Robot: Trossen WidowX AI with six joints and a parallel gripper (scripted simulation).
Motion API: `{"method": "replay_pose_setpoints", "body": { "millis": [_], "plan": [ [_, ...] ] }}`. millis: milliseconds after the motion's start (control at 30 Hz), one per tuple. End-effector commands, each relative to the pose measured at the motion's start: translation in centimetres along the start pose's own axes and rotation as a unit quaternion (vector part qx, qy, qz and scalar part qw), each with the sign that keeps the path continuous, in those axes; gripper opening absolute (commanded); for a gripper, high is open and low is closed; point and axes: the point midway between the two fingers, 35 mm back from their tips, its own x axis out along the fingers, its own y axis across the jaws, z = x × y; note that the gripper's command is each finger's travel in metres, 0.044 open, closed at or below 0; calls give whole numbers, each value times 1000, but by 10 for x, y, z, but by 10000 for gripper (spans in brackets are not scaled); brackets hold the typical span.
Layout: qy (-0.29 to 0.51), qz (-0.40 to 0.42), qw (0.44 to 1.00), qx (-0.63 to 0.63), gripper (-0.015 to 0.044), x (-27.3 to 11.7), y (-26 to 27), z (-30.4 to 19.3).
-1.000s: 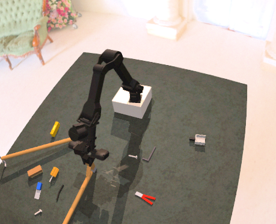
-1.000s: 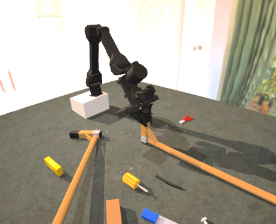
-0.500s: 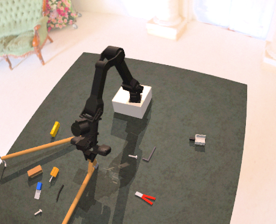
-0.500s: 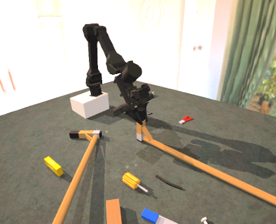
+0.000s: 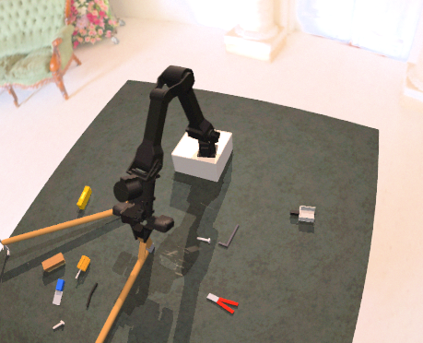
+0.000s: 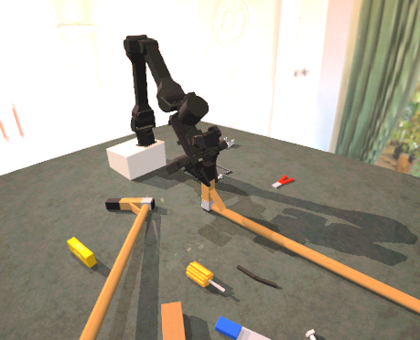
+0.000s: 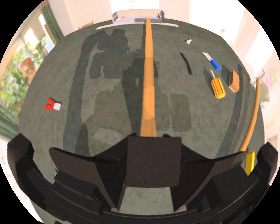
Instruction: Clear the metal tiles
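My gripper (image 5: 144,236) (image 6: 208,182) (image 7: 154,162) is shut on the dark grip of the long scraper (image 5: 126,290) (image 6: 280,238) (image 7: 149,85). Its amber upright and grey foot show beneath the fingers in the exterior view. The wooden shaft runs away from the gripper, out of the top and exterior views. In the wrist view it reaches a pale, wide shape at the top edge; blade, steel plate and catch box cannot be told apart there. Single metal tiles cannot be made out.
A second long-shafted tool (image 5: 58,227) (image 6: 120,267) (image 7: 253,120) with a pronged head lies left of the scraper in the top view. Around are a yellow block (image 5: 84,197) (image 6: 81,252), yellow screwdriver (image 6: 199,274), orange brick (image 5: 53,262) and red-handled pliers (image 5: 227,304) (image 6: 283,182).
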Motion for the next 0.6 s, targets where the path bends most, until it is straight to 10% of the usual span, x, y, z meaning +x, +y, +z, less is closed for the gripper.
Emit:
{"method": "replay_pose_setpoints", "body": {
  "millis": [0, 567],
  "plan": [
    [-14, 2, 1000, -3, 0, -8, 1, 1],
    [-14, 1, 1000, -3, 0, -21, 4, -23]
  ]
}}
